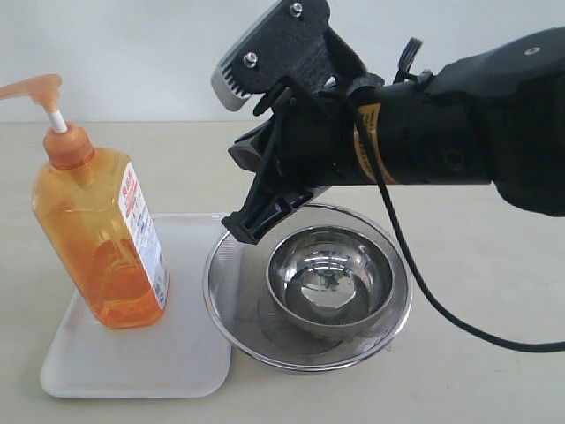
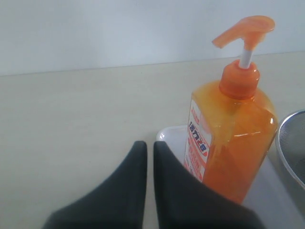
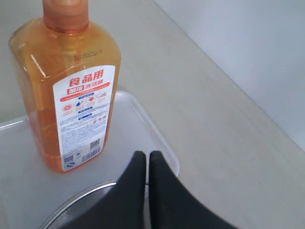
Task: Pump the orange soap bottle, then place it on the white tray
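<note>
L gripper (image 2: 149,145) is clenched on nothing, near the orange soap bottle (image 1: 99,238), which stands upright on the left half of the white tray (image 1: 190,353), pump head up. R gripper (image 1: 243,231), also clenched & empty, hangs over the strainer (image 1: 225,305) rim, beside the tray's right edge. I judge the placing is done, so pull both arms away slowly, up first, so as not to knock bottle or strainer.

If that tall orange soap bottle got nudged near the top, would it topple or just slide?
Probably topple: the orange soap bottle is tall and narrow on the white tray. It looks partly full, so likely fairly heavy low down, which may steady it. Its glossy plastic could be slippery.
</note>
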You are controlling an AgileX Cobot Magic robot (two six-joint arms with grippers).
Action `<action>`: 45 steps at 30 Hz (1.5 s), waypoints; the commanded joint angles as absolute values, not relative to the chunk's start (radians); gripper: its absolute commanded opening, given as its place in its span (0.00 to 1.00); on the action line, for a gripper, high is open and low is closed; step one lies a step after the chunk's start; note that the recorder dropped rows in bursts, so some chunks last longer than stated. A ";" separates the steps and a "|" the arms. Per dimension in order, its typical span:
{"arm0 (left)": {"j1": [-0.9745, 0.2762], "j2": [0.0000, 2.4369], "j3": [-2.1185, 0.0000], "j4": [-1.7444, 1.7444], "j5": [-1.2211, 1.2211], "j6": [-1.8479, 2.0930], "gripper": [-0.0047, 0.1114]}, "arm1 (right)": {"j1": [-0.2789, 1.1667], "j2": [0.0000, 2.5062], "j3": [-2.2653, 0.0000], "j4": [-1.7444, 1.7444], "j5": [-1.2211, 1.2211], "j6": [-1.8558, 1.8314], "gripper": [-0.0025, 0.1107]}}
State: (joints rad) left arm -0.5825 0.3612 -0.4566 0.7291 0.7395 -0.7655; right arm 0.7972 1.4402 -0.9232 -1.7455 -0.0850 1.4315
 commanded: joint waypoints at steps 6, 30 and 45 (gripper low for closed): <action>-0.581 0.356 -0.463 0.722 0.732 -0.761 0.08 | 0.796 1.177 -0.920 -1.505 0.434 1.443 0.02; -0.581 0.356 -0.463 0.722 0.732 -0.761 0.08 | 0.089 0.407 -0.197 -1.468 -0.200 1.356 0.02; -0.581 0.356 -0.463 0.722 0.732 -0.761 0.08 | 0.089 0.407 -0.141 -1.008 -0.181 0.905 0.02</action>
